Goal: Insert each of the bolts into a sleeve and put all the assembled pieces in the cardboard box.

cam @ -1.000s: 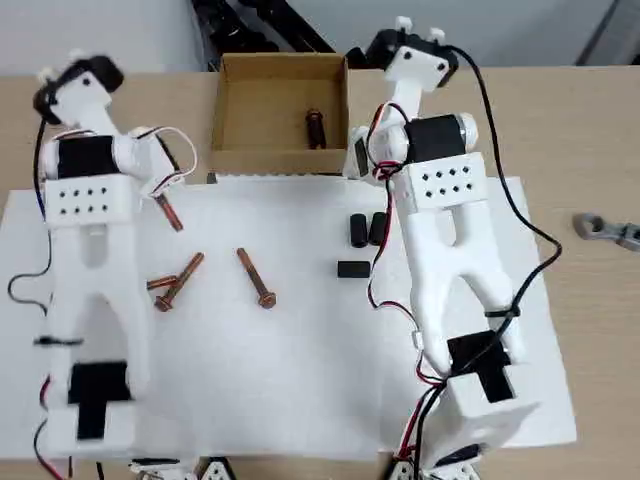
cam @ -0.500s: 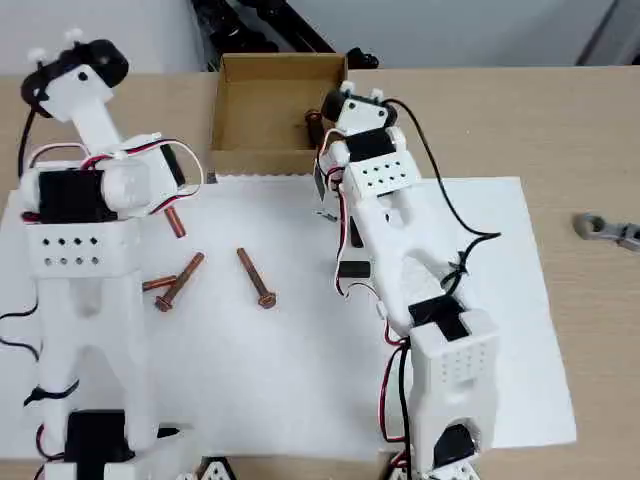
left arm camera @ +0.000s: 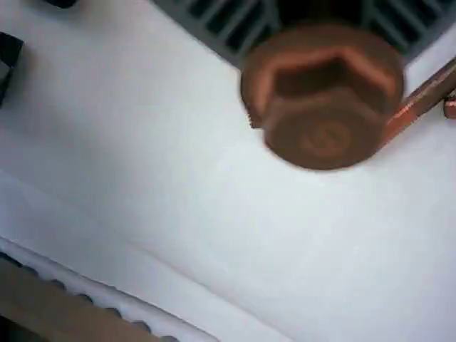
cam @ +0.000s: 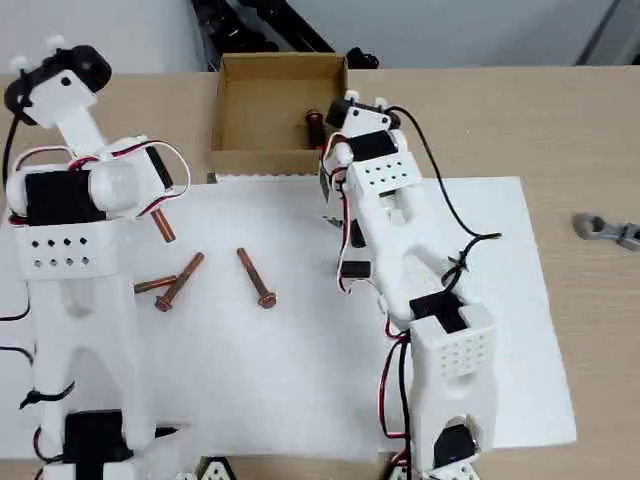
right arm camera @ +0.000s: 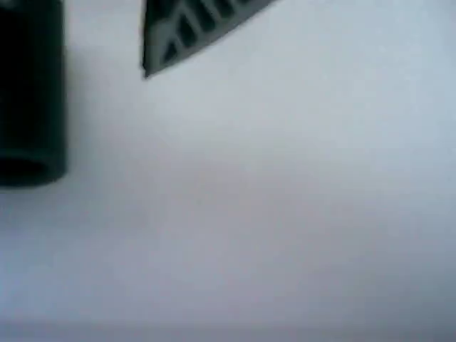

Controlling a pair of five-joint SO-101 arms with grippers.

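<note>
Copper bolt [left arm camera: 324,96], shank cropped, pinched in raised left claw [cam: 157,208]. Right claw [cam: 330,200] low beside half-cropped sleeve [right arm camera: 28,92]; grip impossible to tell.

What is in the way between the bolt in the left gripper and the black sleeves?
One loose bolt lies flat on the white sheet roughly between the held bolt and the sleeves. The right arm hangs over the sleeves, partly covering them.
</note>
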